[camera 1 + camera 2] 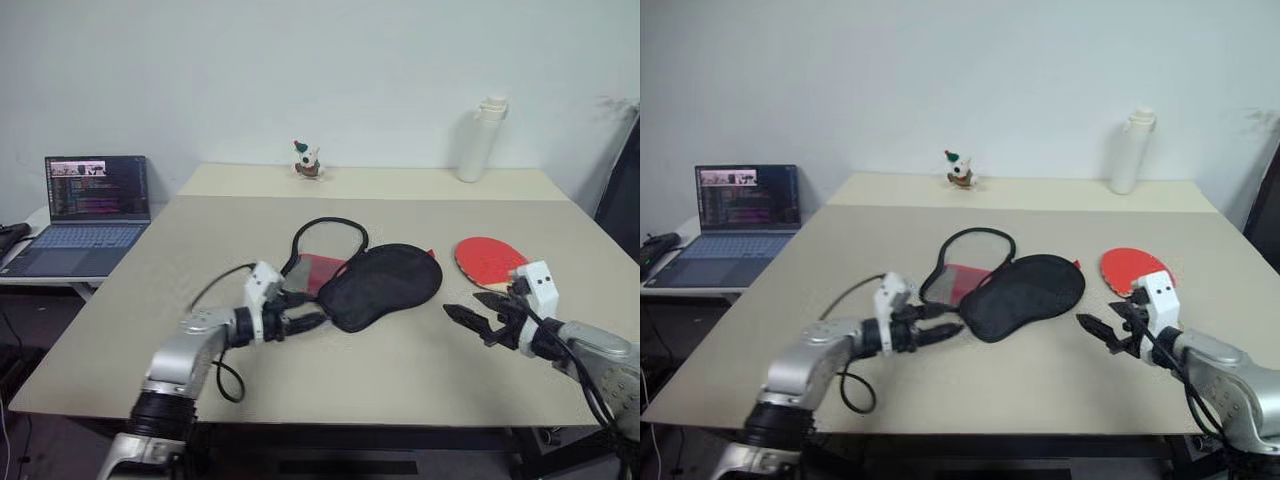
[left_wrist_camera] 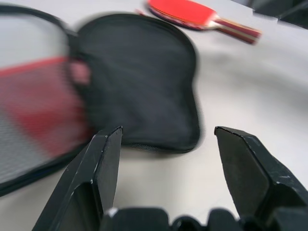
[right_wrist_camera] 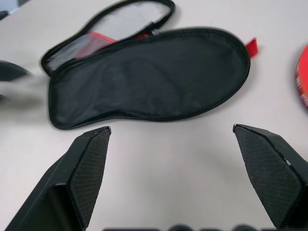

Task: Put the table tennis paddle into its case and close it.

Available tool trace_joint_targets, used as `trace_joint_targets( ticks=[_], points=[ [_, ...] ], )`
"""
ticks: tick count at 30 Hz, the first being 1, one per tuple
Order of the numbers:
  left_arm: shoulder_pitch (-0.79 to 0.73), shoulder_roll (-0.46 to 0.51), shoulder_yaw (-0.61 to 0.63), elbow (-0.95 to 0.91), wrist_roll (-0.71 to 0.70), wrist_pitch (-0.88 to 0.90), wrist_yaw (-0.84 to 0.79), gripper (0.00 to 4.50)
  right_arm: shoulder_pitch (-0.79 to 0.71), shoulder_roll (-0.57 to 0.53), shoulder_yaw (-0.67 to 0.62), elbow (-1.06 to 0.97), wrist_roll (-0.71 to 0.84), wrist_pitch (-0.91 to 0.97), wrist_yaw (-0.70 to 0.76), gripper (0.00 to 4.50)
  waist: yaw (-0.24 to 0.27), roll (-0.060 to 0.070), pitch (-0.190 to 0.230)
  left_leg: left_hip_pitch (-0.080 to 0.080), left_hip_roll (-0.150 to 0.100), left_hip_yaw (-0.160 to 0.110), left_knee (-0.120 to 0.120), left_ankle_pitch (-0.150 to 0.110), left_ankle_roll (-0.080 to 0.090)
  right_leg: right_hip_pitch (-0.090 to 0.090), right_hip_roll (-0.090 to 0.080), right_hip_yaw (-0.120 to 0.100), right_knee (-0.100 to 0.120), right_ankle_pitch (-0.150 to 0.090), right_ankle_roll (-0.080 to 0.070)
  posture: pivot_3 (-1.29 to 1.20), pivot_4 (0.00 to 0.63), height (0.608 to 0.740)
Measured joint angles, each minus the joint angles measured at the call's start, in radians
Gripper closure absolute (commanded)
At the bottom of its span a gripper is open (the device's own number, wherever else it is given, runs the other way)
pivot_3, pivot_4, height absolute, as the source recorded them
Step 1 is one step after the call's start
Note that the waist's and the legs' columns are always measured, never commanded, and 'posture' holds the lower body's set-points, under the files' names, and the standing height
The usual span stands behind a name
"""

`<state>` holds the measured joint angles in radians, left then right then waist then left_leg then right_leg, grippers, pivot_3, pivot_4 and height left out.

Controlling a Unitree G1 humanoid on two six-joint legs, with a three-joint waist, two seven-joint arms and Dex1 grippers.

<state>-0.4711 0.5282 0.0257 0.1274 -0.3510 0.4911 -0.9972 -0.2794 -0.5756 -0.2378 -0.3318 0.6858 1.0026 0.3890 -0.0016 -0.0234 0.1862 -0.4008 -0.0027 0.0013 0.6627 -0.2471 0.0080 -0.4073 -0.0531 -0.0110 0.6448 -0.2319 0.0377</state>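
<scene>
The case [image 1: 385, 283] lies open in the middle of the table, its black half up and its red mesh-lined half [image 1: 318, 270] spread to the left under a black cord loop [image 1: 325, 232]. To its right lies the table tennis paddle [image 1: 485, 260], red face up, with its dark red, pale-striped handle [image 2: 238, 31] pointing toward the front. My left gripper [image 1: 308, 312] hovers open just short of the case's near left end, holding nothing. My right gripper [image 1: 468, 318] is open and empty in front of the paddle, to the right of the case and aimed at it [image 3: 149, 77].
A laptop [image 1: 90, 205] stands open on a low side table at the left. A white bottle [image 1: 482, 140] and a small figurine [image 1: 307, 160] stand on the far table. The table's front edge [image 1: 300, 420] runs just below both arms.
</scene>
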Motion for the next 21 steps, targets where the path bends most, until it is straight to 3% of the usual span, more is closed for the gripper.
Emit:
trace_joint_targets(
  ticks=[9, 21],
  points=[
    [0.000, 0.051, 0.025, 0.011, -0.005, -0.019, -0.013, 1.20, -0.137, 0.206, 0.050, 0.235, -0.087, 0.016, -0.179, 0.00, -0.001, 0.000, 0.000, -0.001, -0.002, 0.000, -0.001, 0.000, 0.000, -0.002, -0.001, 0.001, 0.001, 0.002, -0.001, 0.00, 0.150, 0.740],
    [-0.001, 0.046, 0.029, -0.006, -0.008, -0.018, 0.005, 1.20, -0.231, 0.388, 0.081, 0.319, -0.135, 0.001, -0.215, 0.00, -0.016, 0.000, 0.000, -0.001, 0.000, 0.000, -0.001, 0.000, 0.000, -0.002, 0.000, 0.001, 0.002, 0.002, -0.001, 0.00, 0.150, 0.740]
  ],
)
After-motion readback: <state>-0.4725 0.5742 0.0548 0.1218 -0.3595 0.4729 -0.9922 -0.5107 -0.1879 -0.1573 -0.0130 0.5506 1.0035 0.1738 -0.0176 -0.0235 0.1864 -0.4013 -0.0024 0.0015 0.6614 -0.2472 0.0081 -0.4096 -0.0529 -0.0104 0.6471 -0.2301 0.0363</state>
